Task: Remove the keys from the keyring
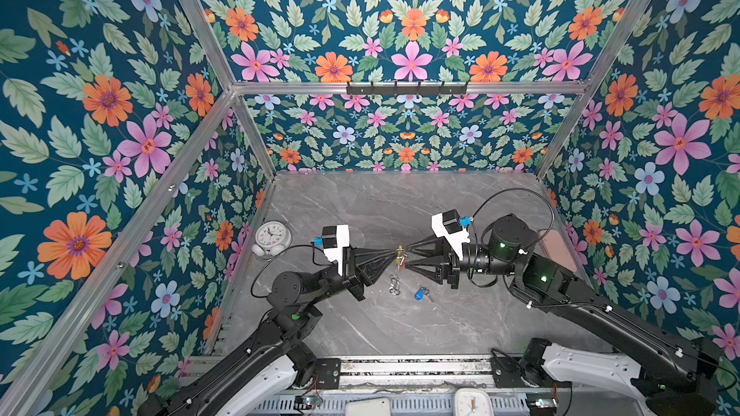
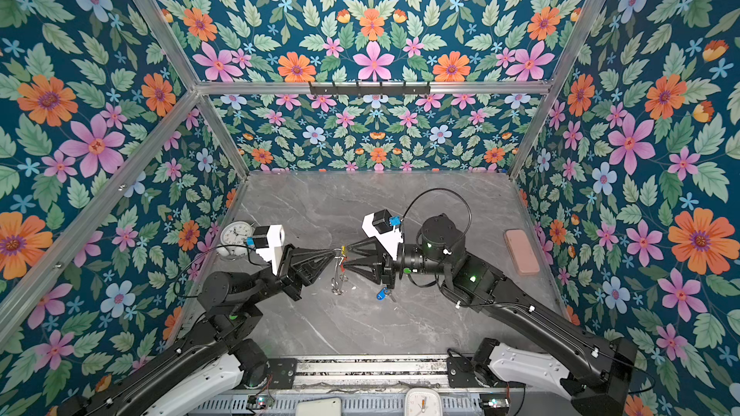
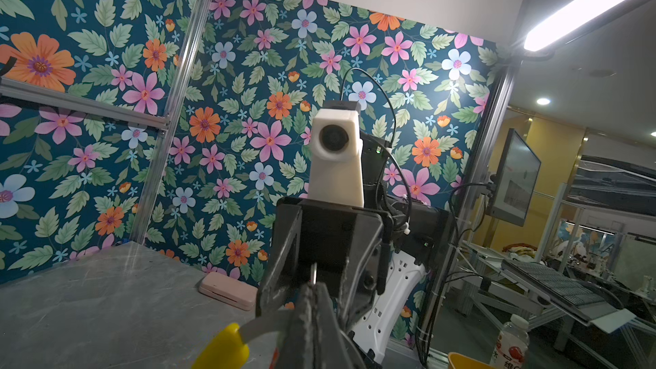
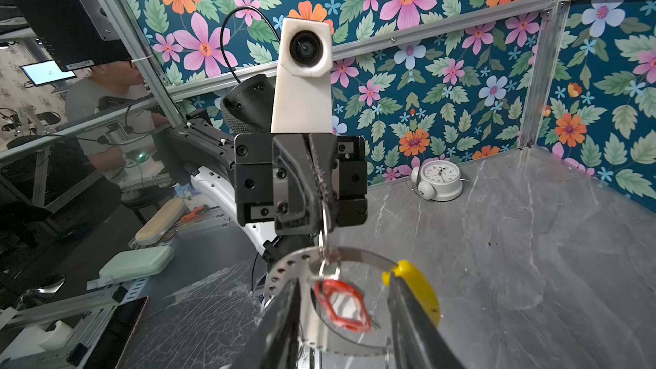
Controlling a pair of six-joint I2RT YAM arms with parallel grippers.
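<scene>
The keyring (image 1: pixel 399 262) hangs above the table's middle, a flat grey hoop (image 4: pixel 284 271) with a yellow sleeve (image 4: pixel 419 285). My left gripper (image 1: pixel 394 252) is shut on its metal band (image 3: pixel 262 326), next to the sleeve (image 3: pixel 223 349). A key with a red tag (image 4: pixel 342 305) dangles from the hoop on a small split ring. My right gripper (image 4: pixel 344 278) faces the left one with its jaws apart. One finger is on each side of the red tag and neither touches it. A key with a blue tag (image 1: pixel 419 294) (image 2: pixel 382 294) lies loose on the table below.
A round white alarm clock (image 1: pixel 271 236) (image 4: pixel 440 179) stands at the left wall. A pink case (image 2: pixel 520 252) (image 3: pixel 229 291) lies by the right wall. Small bare split rings (image 1: pixel 394 288) hang low from the hoop. A second white clock (image 1: pixel 472 402) sits at the front rail.
</scene>
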